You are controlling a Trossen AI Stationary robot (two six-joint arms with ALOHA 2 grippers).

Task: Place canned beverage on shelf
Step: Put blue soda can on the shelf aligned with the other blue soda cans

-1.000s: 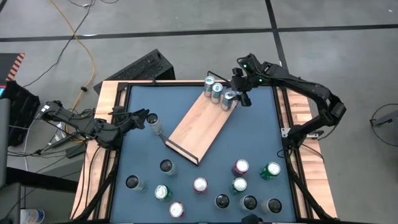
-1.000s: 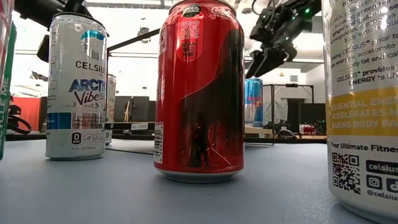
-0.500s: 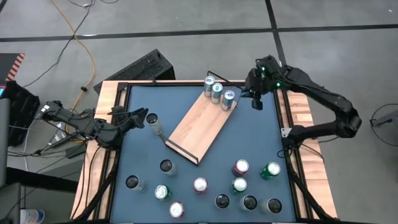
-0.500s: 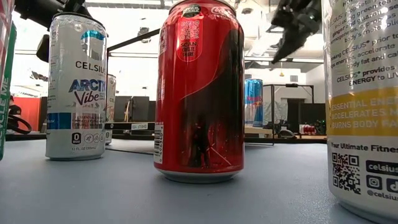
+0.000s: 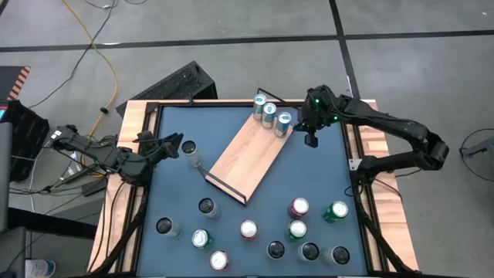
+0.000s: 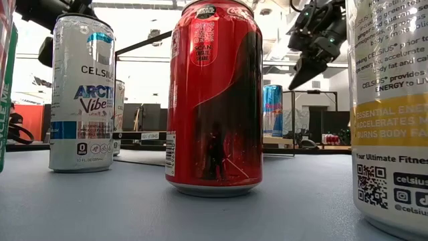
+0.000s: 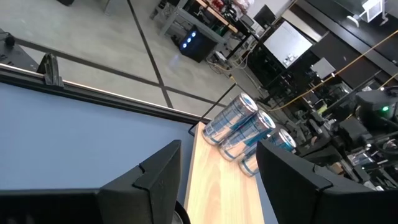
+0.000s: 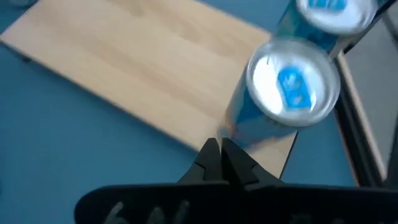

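The light-wood shelf (image 5: 243, 162) lies slantwise on the blue table. Three blue-topped cans (image 5: 269, 110) stand in a row at its far end. My right gripper (image 5: 311, 141) hangs shut above the table just right of that row, holding nothing. In the right wrist view its tips (image 8: 221, 148) point down beside the nearest can (image 8: 292, 87). My left gripper (image 5: 179, 144) waits open at the table's left edge. Nothing shows between its fingers (image 7: 217, 149), and a silver can (image 5: 190, 149) stands at its tips.
Several more cans stand in a cluster (image 5: 297, 228) along the table's near side; a red one (image 6: 214, 100) fills the low view. The table's wooden rim (image 5: 370, 147) runs close behind my right gripper. Bare blue tabletop lies between the shelf and the right rim.
My right gripper has drawn back from the nearest can on the shelf toward the table's right edge, then a little toward the near edge. Its fingers stood apart beside the can and have shut on nothing. The three cans stay upright on the shelf.
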